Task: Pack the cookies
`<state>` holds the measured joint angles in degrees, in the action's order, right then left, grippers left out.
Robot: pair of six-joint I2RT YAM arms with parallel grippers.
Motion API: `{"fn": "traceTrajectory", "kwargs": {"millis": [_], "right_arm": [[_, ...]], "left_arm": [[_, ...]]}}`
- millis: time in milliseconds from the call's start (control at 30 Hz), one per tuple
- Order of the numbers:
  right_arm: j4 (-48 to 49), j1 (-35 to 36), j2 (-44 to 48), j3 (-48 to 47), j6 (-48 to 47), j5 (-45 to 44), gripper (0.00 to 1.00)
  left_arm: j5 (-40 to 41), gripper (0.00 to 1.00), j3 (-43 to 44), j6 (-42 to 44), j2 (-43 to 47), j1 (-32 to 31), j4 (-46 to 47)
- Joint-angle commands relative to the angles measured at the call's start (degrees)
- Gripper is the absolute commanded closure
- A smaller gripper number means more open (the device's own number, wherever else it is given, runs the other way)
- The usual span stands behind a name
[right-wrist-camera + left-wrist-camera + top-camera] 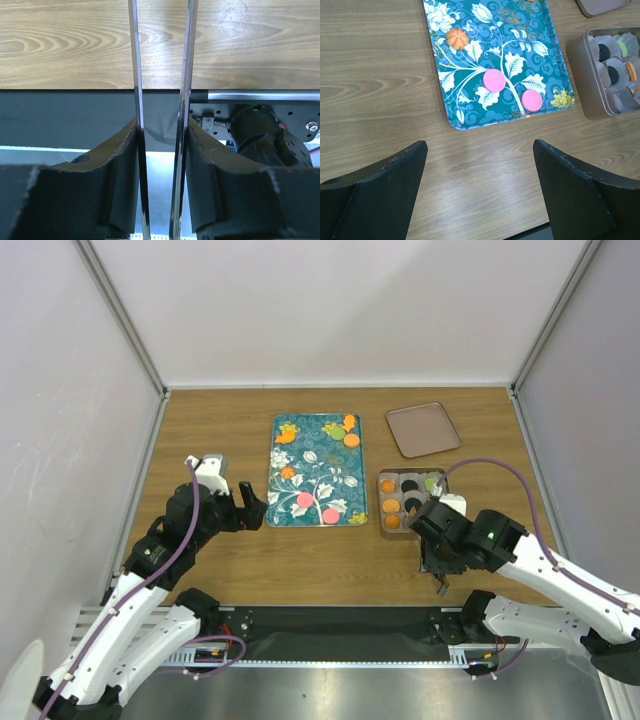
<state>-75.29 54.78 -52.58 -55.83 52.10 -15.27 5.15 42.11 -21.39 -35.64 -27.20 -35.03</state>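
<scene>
Several cookies lie on the teal flowered tray (345,465): orange ones (352,440) and a green one (338,430) at the back, two pink ones (305,501) (494,80) at the front. More cookies (388,505) sit in paper cups in the square tin (383,530) (580,75). My left gripper (250,510) (479,145) hovers open over bare wood, left of the tray's near corner. Near the table's front edge, below the tin, my right gripper (440,565) (162,125) is shut on metal tongs (136,60). Nothing shows between the tongs' blades.
A flat brown lid (423,429) lies at the back right, beyond the tin. Grey walls close in the table on three sides. The black front strip and the arm bases (260,132) lie along the table's front edge.
</scene>
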Motion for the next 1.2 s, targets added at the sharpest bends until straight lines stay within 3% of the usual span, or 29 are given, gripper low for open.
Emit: {"fn": "traceTrajectory", "kwargs": {"millis": [0, 1167], "right_arm": [[-0.39, 0.32, 1.16, 0.28, 2.04, -0.99, 0.60], [4.45, -2.58, -1.83, 2.22, -2.17, -0.20, 0.56]], "left_arm": [[-0.84, 0.07, 1.05, 0.56, -0.05, -0.31, 1.54], [-0.75, 0.06, 1.05, 0.56, 0.04, -0.31, 1.63]]}}
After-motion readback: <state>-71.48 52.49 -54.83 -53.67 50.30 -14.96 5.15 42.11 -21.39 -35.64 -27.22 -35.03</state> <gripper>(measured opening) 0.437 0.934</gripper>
